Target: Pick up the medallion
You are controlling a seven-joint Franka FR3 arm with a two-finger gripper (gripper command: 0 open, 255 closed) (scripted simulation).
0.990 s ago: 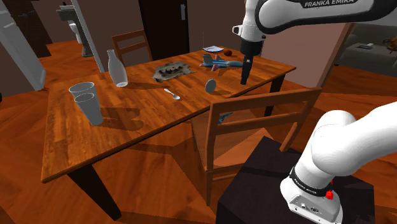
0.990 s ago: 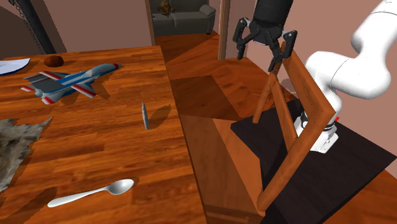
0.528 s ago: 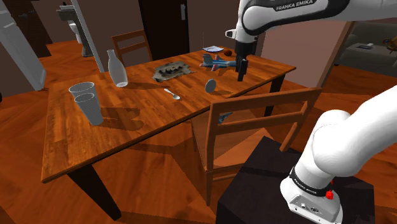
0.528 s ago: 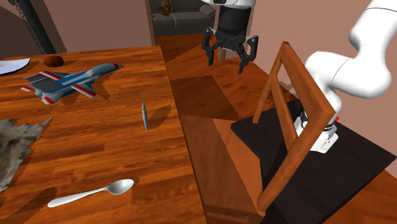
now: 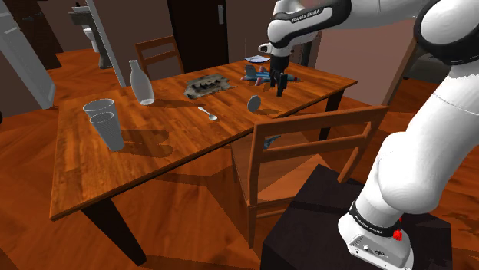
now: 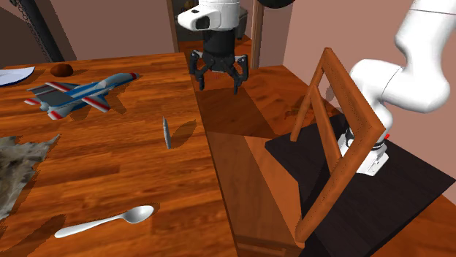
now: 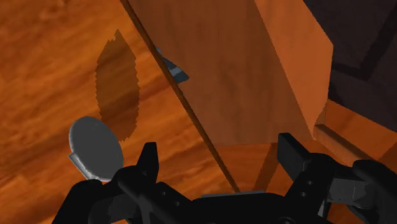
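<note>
Over the table (image 6: 139, 175) edge, the gripper (image 6: 217, 84) hangs wide open, mid-approach; next it'd need to shift toward the second exterior view's left and straddle the medallion (image 6: 167, 133).

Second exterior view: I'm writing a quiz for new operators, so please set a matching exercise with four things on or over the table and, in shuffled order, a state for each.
Things:
1. medallion
2. spoon
3. toy plane
4. jaws

States:
a. lying flat, pale
b. open, in the air over the edge of the table
c. standing on its edge, grey
d. blue with red and white stripes

Pairs: 1-c, 2-a, 3-d, 4-b.
</note>
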